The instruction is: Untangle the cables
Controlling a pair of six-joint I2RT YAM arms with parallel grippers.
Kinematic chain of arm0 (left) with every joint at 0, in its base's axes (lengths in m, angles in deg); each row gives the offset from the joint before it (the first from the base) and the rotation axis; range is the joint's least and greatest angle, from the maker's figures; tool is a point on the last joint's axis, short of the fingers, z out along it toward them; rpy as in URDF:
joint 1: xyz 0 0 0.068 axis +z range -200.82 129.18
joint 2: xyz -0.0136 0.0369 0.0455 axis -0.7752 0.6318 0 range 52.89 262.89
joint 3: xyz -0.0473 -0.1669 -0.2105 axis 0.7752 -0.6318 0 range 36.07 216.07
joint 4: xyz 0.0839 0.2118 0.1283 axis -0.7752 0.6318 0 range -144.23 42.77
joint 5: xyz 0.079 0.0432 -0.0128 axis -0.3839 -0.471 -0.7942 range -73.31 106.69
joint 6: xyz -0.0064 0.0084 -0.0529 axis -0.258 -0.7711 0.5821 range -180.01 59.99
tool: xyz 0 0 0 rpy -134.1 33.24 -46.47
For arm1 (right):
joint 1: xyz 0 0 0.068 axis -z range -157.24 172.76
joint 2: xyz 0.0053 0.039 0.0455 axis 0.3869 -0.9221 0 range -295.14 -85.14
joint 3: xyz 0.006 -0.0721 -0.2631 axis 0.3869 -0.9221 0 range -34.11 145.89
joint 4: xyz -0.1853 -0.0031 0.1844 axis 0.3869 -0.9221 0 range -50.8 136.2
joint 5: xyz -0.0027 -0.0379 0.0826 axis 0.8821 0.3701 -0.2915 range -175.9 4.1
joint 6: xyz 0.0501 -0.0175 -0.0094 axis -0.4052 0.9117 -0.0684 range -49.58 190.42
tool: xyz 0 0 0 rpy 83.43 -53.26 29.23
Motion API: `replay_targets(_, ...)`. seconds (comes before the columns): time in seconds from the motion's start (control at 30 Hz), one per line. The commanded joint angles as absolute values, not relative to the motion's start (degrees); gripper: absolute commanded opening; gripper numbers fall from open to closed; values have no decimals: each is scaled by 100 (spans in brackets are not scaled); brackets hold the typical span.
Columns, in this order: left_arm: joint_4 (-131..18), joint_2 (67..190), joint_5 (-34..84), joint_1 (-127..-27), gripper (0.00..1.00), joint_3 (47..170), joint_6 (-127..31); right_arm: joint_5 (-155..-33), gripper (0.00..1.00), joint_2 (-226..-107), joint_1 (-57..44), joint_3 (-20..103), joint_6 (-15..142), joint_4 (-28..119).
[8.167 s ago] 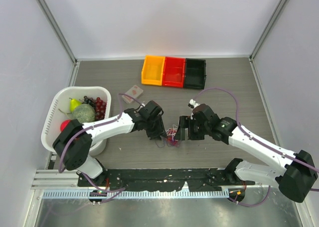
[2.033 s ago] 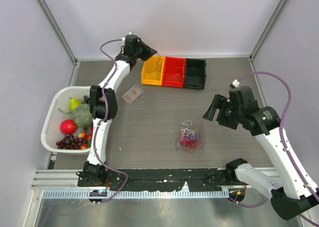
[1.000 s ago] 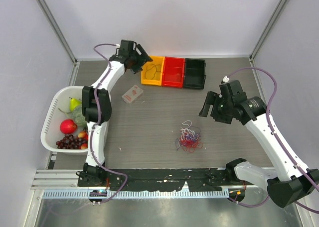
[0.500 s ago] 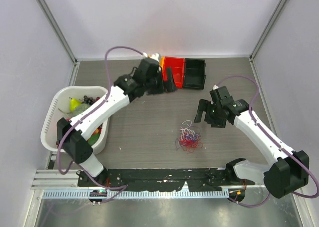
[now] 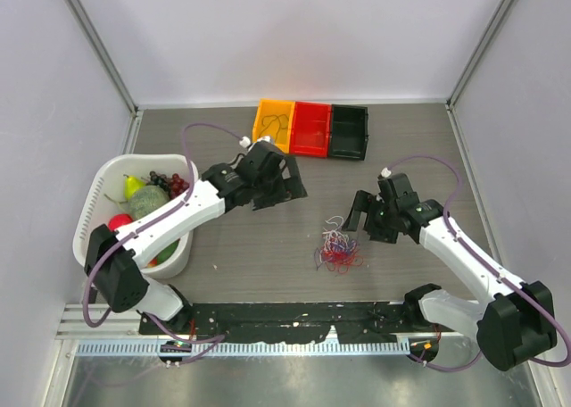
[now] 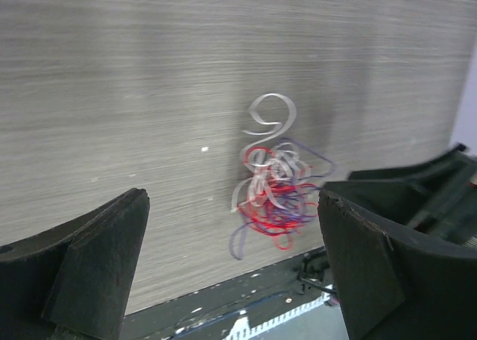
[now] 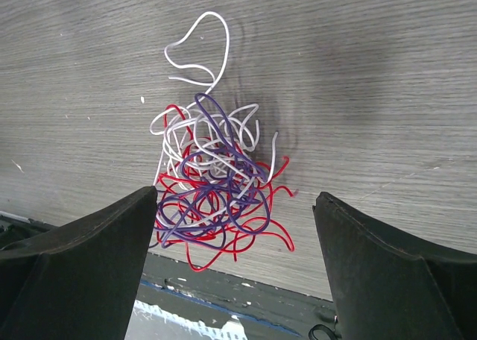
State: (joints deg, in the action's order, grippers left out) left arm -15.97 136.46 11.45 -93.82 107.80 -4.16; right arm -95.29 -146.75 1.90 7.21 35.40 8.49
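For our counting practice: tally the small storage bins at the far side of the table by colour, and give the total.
Orange bin: 1
Red bin: 1
Black bin: 1
Total: 3

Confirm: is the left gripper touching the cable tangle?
Apart. The top external view shows a stretch of bare table between the left gripper and the cable tangle.
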Motion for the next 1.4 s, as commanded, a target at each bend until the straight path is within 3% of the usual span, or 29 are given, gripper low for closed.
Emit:
replay_targets(0.0,-1486,13963,728,-9774,100,11552,-604,-9408,91,-14482,272,790,3632,1025)
replay_targets(0.17,-1258,14586,526,-10608,98,12184,-1123,-9897,86,-14543,562,720,3571,1051)
replay_targets(0.23,-1161,14815,614,-10890,89,12326,-1176,-10127,83,-14561,659,650,3553,1104)
replay_targets(0.5,-2118,14053,1378,-11173,66,10554,-588,-10707,79,-14219,756,342,3693,1113)
replay_targets(0.63,-2610,13840,1816,-11400,68,9954,-508,-11217,79,-14192,747,245,3834,1245)
replay_targets(0.87,-2049,14622,1748,-11656,68,10506,-693,-11341,79,-14174,747,324,3975,1131)
replay_targets(1.0,-1821,14956,1389,-11665,53,10682,-675,-11245,79,-14139,738,394,4037,990)
replay_targets(1.23,-1706,15352,1089,-11665,41,11042,-807,-11201,78,-14104,686,439,3870,920)
replay_targets(1.37,-1662,15405,1106,-11682,15,11227,-851,-11130,76,-14227,476,377,3834,955)
